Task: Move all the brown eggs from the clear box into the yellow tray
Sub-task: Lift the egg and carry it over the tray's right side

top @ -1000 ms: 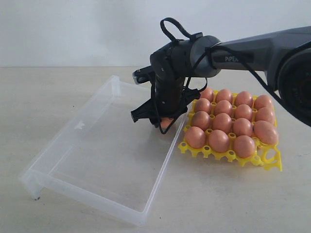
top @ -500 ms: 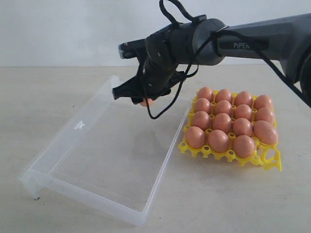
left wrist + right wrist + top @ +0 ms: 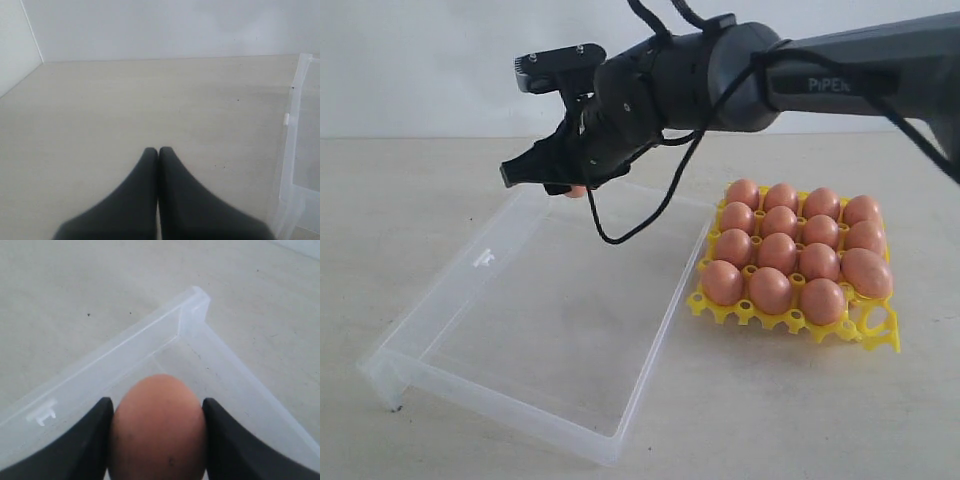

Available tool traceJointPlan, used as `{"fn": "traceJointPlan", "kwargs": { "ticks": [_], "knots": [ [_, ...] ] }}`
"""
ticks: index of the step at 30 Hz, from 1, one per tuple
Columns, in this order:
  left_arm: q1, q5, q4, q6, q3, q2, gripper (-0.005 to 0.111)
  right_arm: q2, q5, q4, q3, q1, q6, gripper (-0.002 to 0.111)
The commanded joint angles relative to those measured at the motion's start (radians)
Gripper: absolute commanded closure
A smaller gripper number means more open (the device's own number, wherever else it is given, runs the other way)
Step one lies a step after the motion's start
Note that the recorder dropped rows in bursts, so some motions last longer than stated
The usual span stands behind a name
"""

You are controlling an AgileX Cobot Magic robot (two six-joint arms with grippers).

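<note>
Fifteen eggs [image 3: 777,252] are already seated in the tray [image 3: 875,335]. Only one cup is seen empty, at the near corner of the tray on the right side of the exterior view. No egg is seen on the floor of the box [image 3: 650,365], so the box is judged to be cleared.

The last egg [image 3: 159,432] is gripped between the right jaws, which are closed against its two sides. It is held in the air above the far corner of the box, well apart from the tray. In the exterior view only a small part of it is shown under the right arm [image 3: 840,65].

The left jaws are pressed together with nothing between them, over the bare bench [image 3: 125,100] beside the box. No part of the work is done by them at this moment.

One step is judged to be left. The held egg must be carried across the box to the tray, lowered into the empty cup and released. Other eggs sit just beside this cup, so a straight descent is advised.
</note>
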Motion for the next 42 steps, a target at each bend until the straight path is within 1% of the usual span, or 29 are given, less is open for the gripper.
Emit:
{"fn": "traceJointPlan", "kwargs": {
  "ticks": [1,2,4,6,9,11,12,13,14,15,17,20,22,24,25,26,27,28,29,30,31,32,34,35,36,37,38,40,42],
  "knots": [
    [-0.003,-0.001,0.004,0.002,-0.004,0.003,0.111,-0.186,-0.399,-0.002,0.286,-0.001,-0.027,0.109],
    [-0.003,-0.001,0.004,0.002,-0.004,0.003,0.111,-0.253,-0.6,-0.004,0.438,-0.001,-0.027,0.109],
    [-0.003,-0.001,0.004,0.002,-0.004,0.003,0.111,-0.339,-0.789,-0.004,0.606,-0.001,-0.027,0.109],
    [-0.003,-0.001,0.004,0.002,-0.004,0.003,0.111,-0.409,-0.852,-0.004,0.712,-0.001,-0.027,0.109],
    [-0.003,-0.001,0.004,0.002,-0.004,0.003,0.111,-0.564,-0.859,-0.002,0.801,-0.001,-0.016,0.109],
    [-0.003,-0.001,0.004,0.002,-0.004,0.003,0.111,-0.689,-0.835,0.027,0.818,-0.001,-0.034,0.109],
    [-0.003,-0.001,0.004,0.002,-0.004,0.003,0.111,-0.736,-0.813,0.048,0.823,-0.001,-0.064,0.109],
    [-0.003,-0.001,0.004,0.002,-0.004,0.003,0.111,-0.825,-0.753,0.087,0.845,-0.001,-0.146,0.109],
    [-0.003,-0.001,0.004,0.002,-0.004,0.003,0.111,-0.861,-0.72,0.111,0.864,-0.005,-0.212,0.109],
    [-0.003,-0.001,0.004,0.002,-0.004,0.003,0.111,-0.907,-0.689,0.188,0.92,-0.036,-0.324,0.109],
    [-0.003,-0.001,0.004,0.002,-0.004,0.003,0.111,-0.924,-0.704,0.295,0.989,-0.095,-0.408,0.109],
    [-0.003,-0.001,0.004,0.002,-0.004,0.003,0.111,-0.911,-0.763,0.462,1.076,-0.241,-0.499,0.109],
    [-0.003,-0.001,0.004,0.002,-0.004,0.003,0.111,-0.899,-0.801,0.487,1.102,-0.358,-0.504,0.109],
    [-0.003,-0.001,0.004,0.002,-0.004,0.003,0.111,-0.899,-0.815,0.463,1.098,-0.496,-0.475,0.109],
    [-0.003,-0.001,0.004,0.002,-0.004,0.003,0.111,-0.899,-0.807,0.429,1.089,-0.563,-0.431,0.109],
    [-0.003,-0.001,0.004,0.002,-0.004,0.003,0.111,-0.899,-0.771,0.348,1.074,-0.629,-0.365,0.109],
    [-0.003,-0.001,0.004,0.002,-0.004,0.003,0.111,-0.899,-0.709,0.229,1.051,-0.691,-0.267,0.109],
    [-0.003,-0.001,0.004,0.002,-0.004,0.003,0.111,-0.897,-0.643,0.081,1.029,-0.741,-0.131,0.109],
    [-0.003,-0.001,0.004,0.002,-0.004,0.003,0.111,-0.897,-0.605,-0.094,1.019,-0.771,-0.004,0.109],
    [-0.003,-0.001,0.004,0.002,-0.004,0.003,0.111,-0.897,-0.596,-0.291,1.017,-0.798,0.162,0.109],
    [-0.003,-0.001,0.004,0.002,-0.004,0.003,0.111,-0.897,-0.613,-0.495,1.022,-0.82,0.335,0.109],
    [-0.003,-0.001,0.004,0.002,-0.004,0.003,0.111,-0.897,-0.646,-0.656,1.029,-0.832,0.486,0.109],
    [-0.003,-0.001,0.004,0.002,-0.004,0.003,0.111,-0.889,-0.817,-1.032,1.034,-0.859,0.867,0.109],
    [-0.003,-0.001,0.004,0.002,-0.004,0.003,0.111,-0.883,-0.924,-1.142,1.031,-0.875,1.012,0.109],
    [-0.003,-0.001,0.004,0.002,-0.004,0.003,0.111,-0.865,-1.074,-1.231,1.024,-0.888,1.093,0.109],
    [-0.003,-0.001,0.004,0.002,-0.004,0.003,0.111,-0.845,-1.211,-1.28,1.02,-0.893,1.13,0.109],
    [-0.003,-0.001,0.004,0.002,-0.004,0.003,0.111,-0.828,-1.306,-1.29,1.018,-0.896,1.135,0.109],
    [-0.003,-0.001,0.004,0.002,-0.004,0.003,0.111,-0.789,-1.44,-1.294,1.018,-0.896,1.152,0.109],
    [-0.003,-0.001,0.004,0.002,-0.004,0.003,0.111,-0.761,-1.489,-1.316,1.024,-0.896,1.185,0.109]
  ]
}}
